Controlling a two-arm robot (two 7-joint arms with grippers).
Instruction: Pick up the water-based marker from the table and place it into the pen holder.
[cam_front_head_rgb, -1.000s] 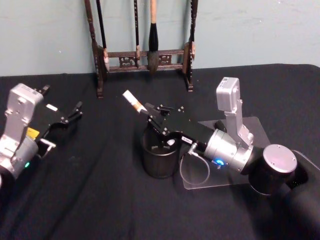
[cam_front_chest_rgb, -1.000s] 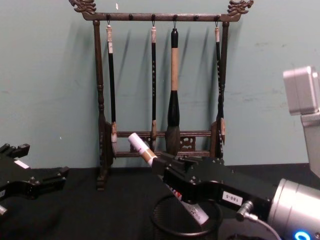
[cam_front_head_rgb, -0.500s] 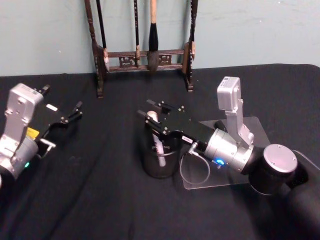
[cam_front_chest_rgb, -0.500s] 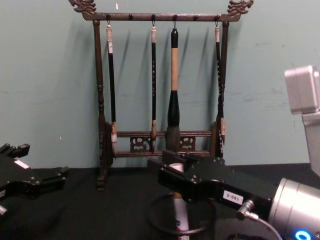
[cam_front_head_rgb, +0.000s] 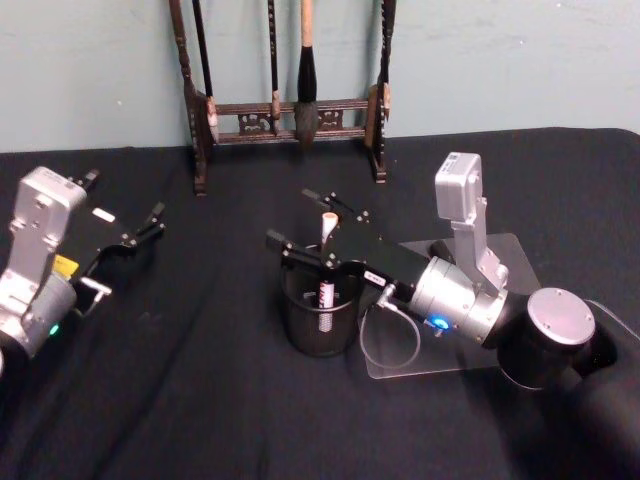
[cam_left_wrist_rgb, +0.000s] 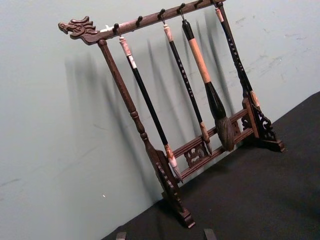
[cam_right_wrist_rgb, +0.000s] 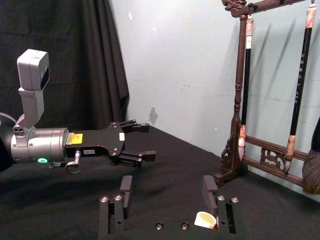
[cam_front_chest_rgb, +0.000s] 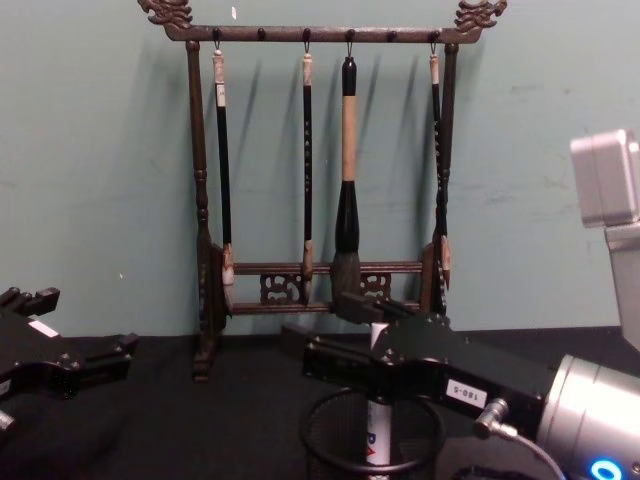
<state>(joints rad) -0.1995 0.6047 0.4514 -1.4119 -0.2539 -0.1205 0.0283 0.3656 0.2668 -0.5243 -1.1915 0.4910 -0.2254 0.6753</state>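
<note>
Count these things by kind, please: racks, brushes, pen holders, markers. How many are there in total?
Rack: 1
Brushes: 4, hanging on it
Pen holder: 1
Marker: 1, standing in it
Total: 7

- Pale blue-green painted wall (cam_front_head_rgb: 500, 60) at the back.
- Tall dark carved wooden rack (cam_front_chest_rgb: 200, 200) close against it, hung with four long brushes (cam_front_chest_rgb: 347, 200).
- Soft shadows of these on the wall.
- Black hanging curtain (cam_right_wrist_rgb: 60, 30) beside the wall.
</note>
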